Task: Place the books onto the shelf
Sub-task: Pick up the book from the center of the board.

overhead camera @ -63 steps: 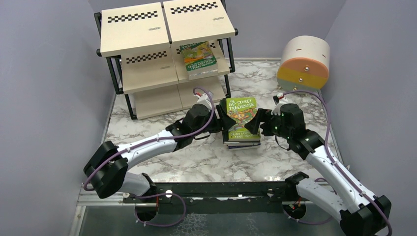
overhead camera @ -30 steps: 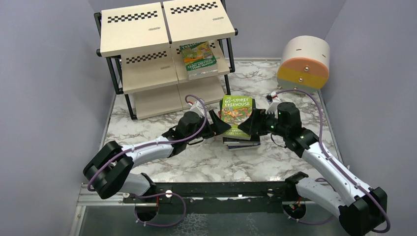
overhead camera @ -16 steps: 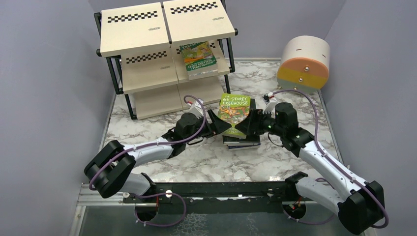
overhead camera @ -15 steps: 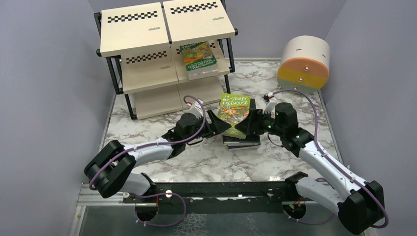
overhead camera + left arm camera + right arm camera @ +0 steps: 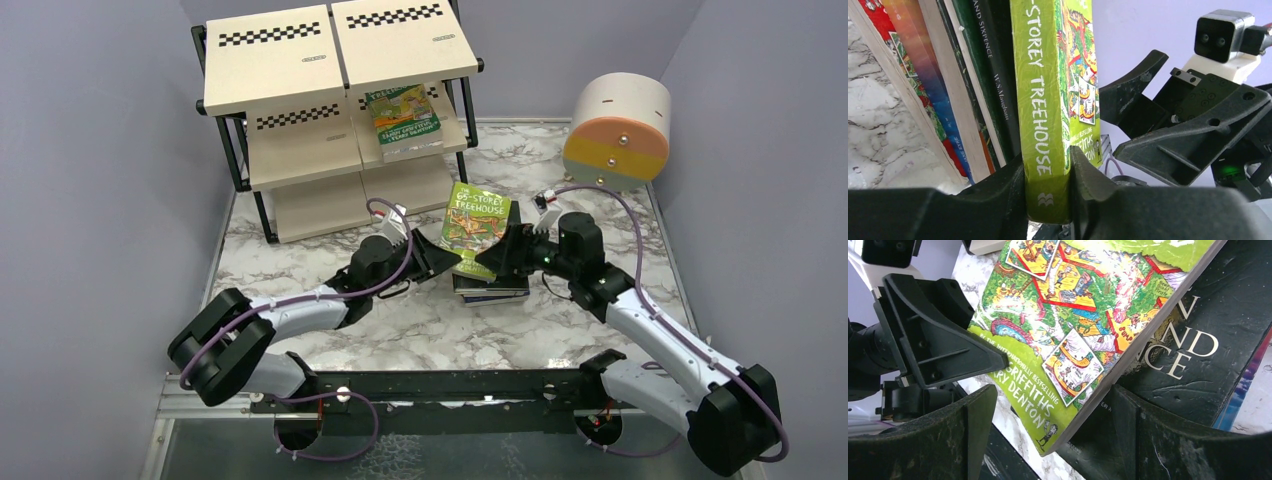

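One green cartoon paperback book (image 5: 476,228) tilts up above the pile of dark books (image 5: 494,290), in front of the black-and-beige wooden shelf rack (image 5: 280,62). The left claw (image 5: 1048,172) squeezes its spine tight. The right claw (image 5: 1048,407) stands wide apart at its other edge.

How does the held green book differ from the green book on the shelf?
The held book is tilted above the stack; the shelf book lies flat on the shelf, middle tier. The left gripper pinches the held book's spine; no gripper touches the shelf book. Both covers are green cartoons.
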Motion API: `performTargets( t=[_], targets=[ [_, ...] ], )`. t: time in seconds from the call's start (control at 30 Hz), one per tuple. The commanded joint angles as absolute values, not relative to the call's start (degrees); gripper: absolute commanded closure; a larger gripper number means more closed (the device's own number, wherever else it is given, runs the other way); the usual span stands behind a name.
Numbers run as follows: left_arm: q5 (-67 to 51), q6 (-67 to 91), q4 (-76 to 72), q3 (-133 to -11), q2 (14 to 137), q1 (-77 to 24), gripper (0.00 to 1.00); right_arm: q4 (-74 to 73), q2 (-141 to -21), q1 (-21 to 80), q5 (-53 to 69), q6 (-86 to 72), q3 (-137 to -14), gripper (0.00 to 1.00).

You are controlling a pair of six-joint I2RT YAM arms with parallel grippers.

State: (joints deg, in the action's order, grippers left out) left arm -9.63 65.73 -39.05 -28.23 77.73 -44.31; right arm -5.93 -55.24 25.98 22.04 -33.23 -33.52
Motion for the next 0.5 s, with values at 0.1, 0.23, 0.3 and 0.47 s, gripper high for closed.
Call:
performTargets(
  t=[0.1,0.23,0.3,0.47],
  targets=[
    [-7.19,65.41,-41.29,-24.34,70.50,-44.21,1.00,-9.83,-50.63,26.52,18.12,-31.77,-34.64,0.19],
    [-7.91,67.57,-38.90,-22.15,64.59,-44.17,1.00,-14.79,-47.39,26.54,12.95,-30.45,-37.76,0.19],
    [-8.00,68.35,-35.57,-21.37,60.33,-44.19,1.00,-16.88,-46.15,26.54,10.13,-29.03,-39.72,0.19],
    [-3.65,66.37,-16.55,-23.11,43.72,-44.47,1.00,-21.58,-45.93,26.47,4.75,-25.69,-44.56,0.19]
  ],
)
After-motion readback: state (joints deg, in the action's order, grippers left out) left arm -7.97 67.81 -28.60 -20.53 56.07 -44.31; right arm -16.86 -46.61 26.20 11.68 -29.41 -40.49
